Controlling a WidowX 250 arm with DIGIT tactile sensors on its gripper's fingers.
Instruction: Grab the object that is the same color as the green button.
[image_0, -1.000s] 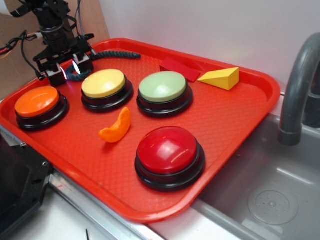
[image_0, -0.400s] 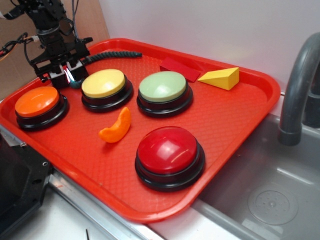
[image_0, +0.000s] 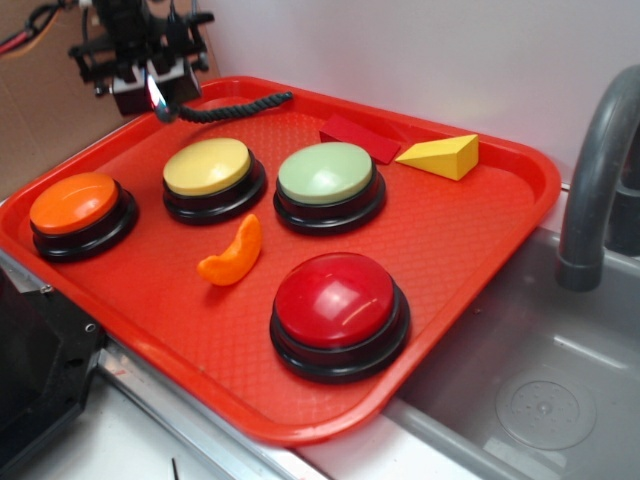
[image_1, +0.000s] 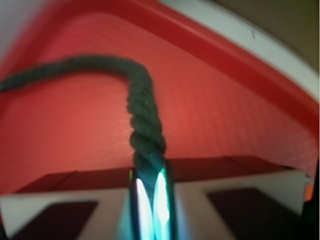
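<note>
— Rope: where do we find the dark green twisted rope piece (image_0: 232, 107) relative to the red tray (image_0: 480, 230)?

— We see it at the tray's far left corner. One end is pinched in the gripper (image_0: 157, 100); the rest trails rightward, its free end lying near the tray's back rim.

— And how does the gripper stand?

— In the wrist view its two fingers (image_1: 215, 200) are drawn narrow, clamped on the rope (image_1: 145, 125), which rises from between them and bends left over the tray floor (image_1: 225, 115). In the exterior view the gripper hangs above the tray's far left corner.

— Which objects do we note on the tray?

— From the tray's left edge rightward: an orange button (image_0: 78, 205), a yellow button (image_0: 209, 170) and the green button (image_0: 327, 175). A larger red button (image_0: 337, 303) sits towards the tray's near edge, with an orange crescent piece (image_0: 233, 254) to its left. Near the tray's back rim lie a flat red block (image_0: 357, 135) and a yellow wedge (image_0: 441, 156).
</note>
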